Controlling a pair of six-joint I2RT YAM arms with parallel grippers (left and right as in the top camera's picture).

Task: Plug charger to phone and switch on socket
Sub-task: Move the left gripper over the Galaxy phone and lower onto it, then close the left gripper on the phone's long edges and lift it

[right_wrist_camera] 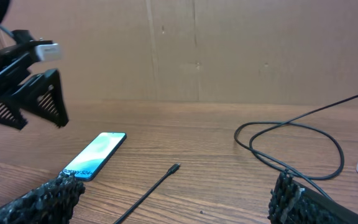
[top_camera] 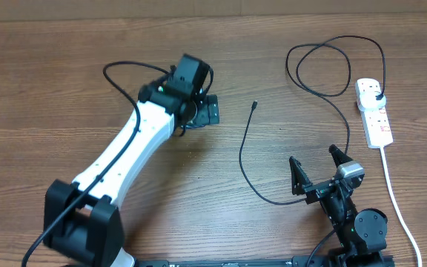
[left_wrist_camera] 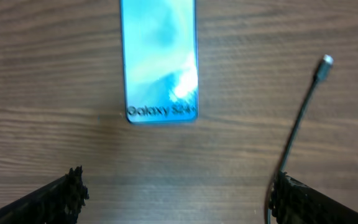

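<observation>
The phone (left_wrist_camera: 160,62) lies flat on the wooden table with its light blue screen up. It also shows in the right wrist view (right_wrist_camera: 95,155); in the overhead view my left arm hides it. My left gripper (left_wrist_camera: 176,196) hovers above the phone's near end, open and empty, seen from above (top_camera: 206,111). The charger's connector tip (top_camera: 254,104) lies loose to the right of the phone, apart from it (left_wrist_camera: 325,60) (right_wrist_camera: 174,167). Its cable loops back to a white plug (top_camera: 377,96) on the white socket (top_camera: 374,119). My right gripper (top_camera: 317,176) is open and empty by the cable (right_wrist_camera: 176,202).
The socket's thick white cord (top_camera: 395,196) runs down the right side toward the table's front edge. The black cable forms a loop (top_camera: 332,67) at the back right. A cardboard wall (right_wrist_camera: 197,50) stands behind the table.
</observation>
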